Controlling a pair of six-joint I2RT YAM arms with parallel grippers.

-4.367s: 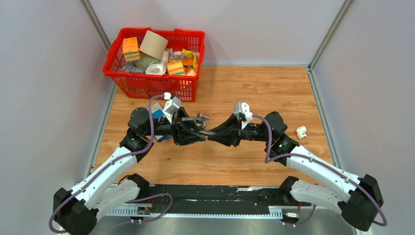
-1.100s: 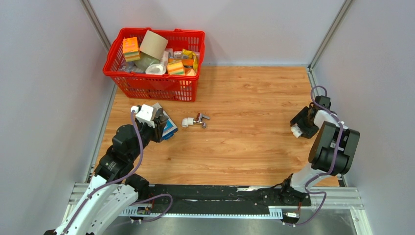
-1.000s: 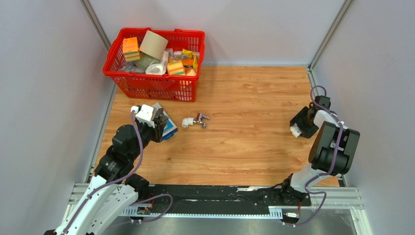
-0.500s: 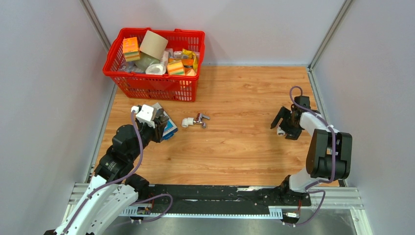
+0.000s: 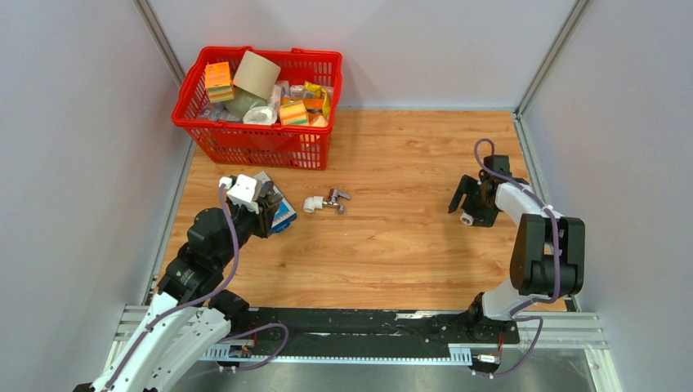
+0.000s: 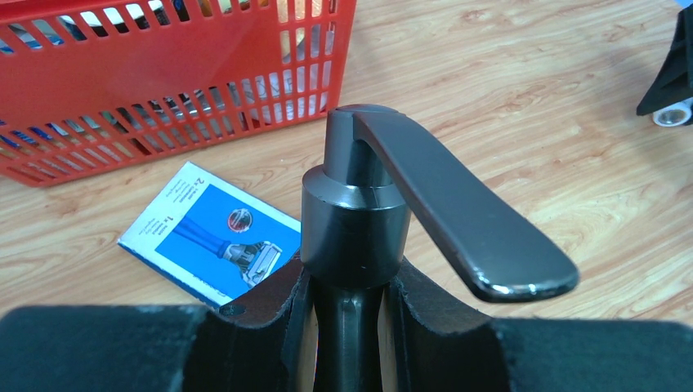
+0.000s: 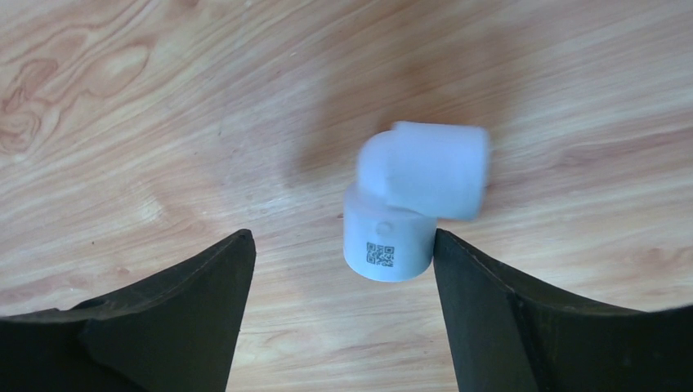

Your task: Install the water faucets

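My left gripper (image 6: 351,282) is shut on the stem of the dark grey faucet (image 6: 359,220). The faucet stands upright with its flat handle (image 6: 474,229) pointing right. In the top view this gripper (image 5: 266,214) hovers over the left of the table. The chrome faucet (image 5: 333,198), with a white elbow (image 5: 311,204) on its end, lies on the wood a little to the right. My right gripper (image 7: 342,241) is open around a loose white elbow fitting (image 7: 409,204). That elbow lies on the table against the right finger (image 7: 523,318), at the right side (image 5: 467,218).
A flat blue-and-white box (image 6: 214,243) lies on the table under my left gripper (image 5: 280,214). A red basket (image 5: 245,140) full of several packages stands at the back left. Grey walls close in both sides.
My right arm has swung left from the right wall, bringing the white elbow with it, and its jaws now stand wider. The left arm and the chrome faucet have not moved in the last second.
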